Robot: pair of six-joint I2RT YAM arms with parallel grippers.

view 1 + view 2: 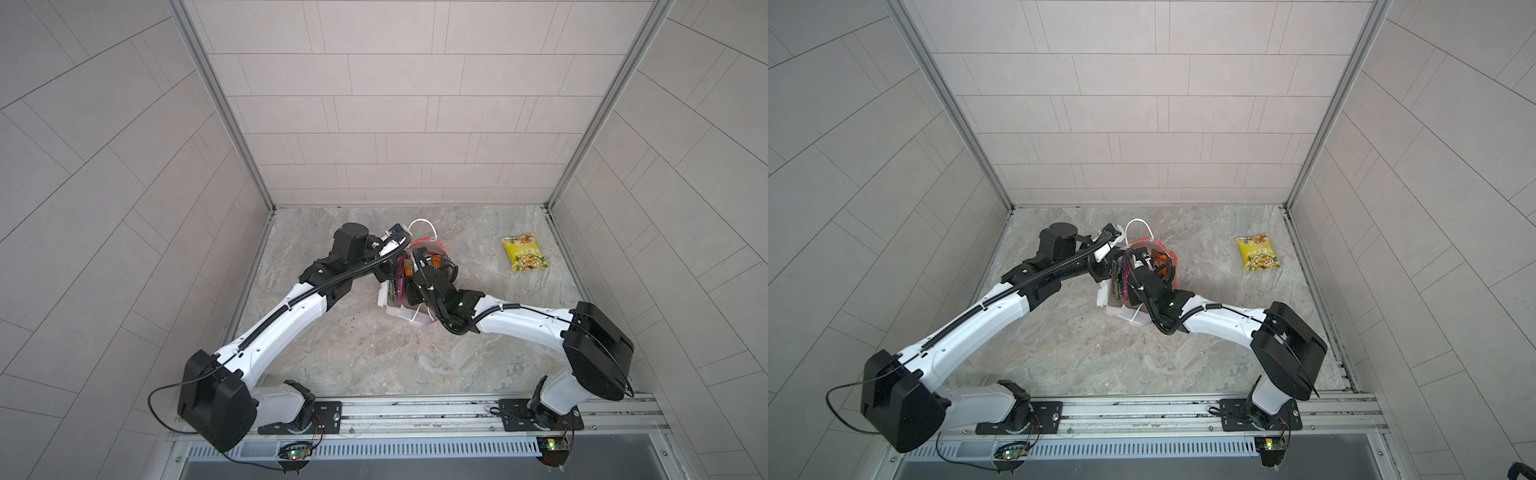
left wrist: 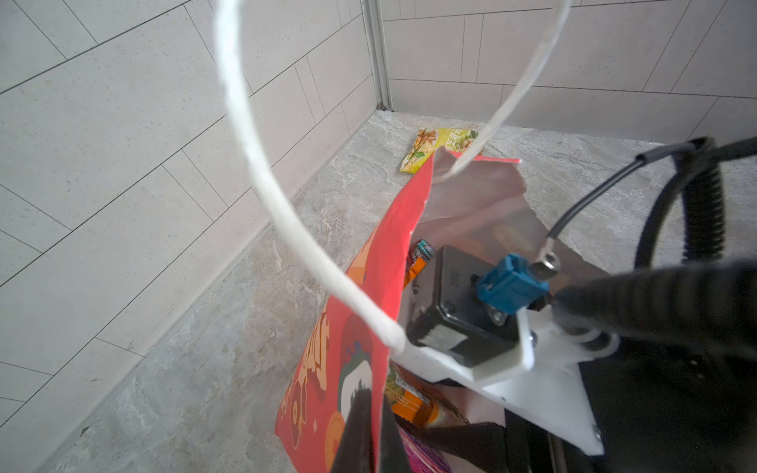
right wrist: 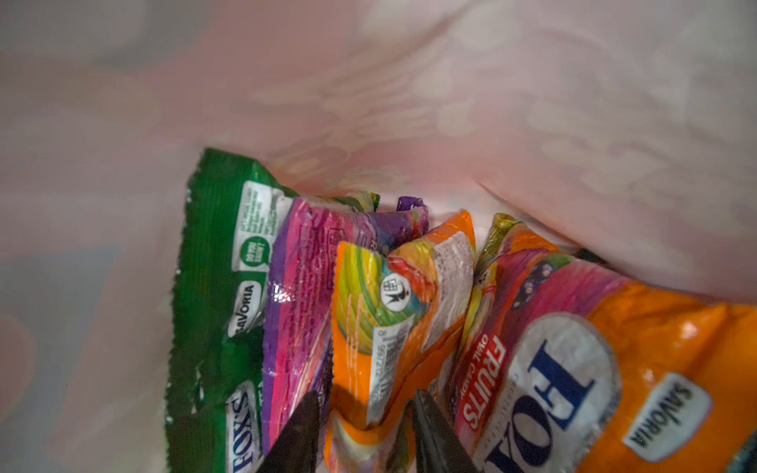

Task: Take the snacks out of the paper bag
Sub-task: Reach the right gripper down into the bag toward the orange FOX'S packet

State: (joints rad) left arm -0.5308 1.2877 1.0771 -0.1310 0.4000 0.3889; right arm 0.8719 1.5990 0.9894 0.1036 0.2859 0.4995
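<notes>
The red paper bag (image 2: 368,286) stands near the middle of the table (image 1: 434,247) (image 1: 1172,258). My left gripper (image 2: 370,434) is shut on the bag's red side wall at its rim. My right gripper (image 3: 364,426) is deep inside the bag (image 3: 450,102), open, with a small orange snack packet (image 3: 393,311) between its fingers. Beside it are a green packet (image 3: 213,286), a purple-pink one (image 3: 299,286) and a large orange FOX'S one (image 3: 594,368). A yellow snack packet (image 1: 524,252) (image 1: 1258,252) (image 2: 442,143) lies flat on the table at the far right.
The bag's white cord handle (image 2: 262,172) (image 1: 422,226) loops up beside the left wrist. Tiled walls (image 1: 374,124) close in the marble table (image 1: 374,353) on three sides. A metal rail (image 1: 415,411) carrying both arm bases runs along the front edge.
</notes>
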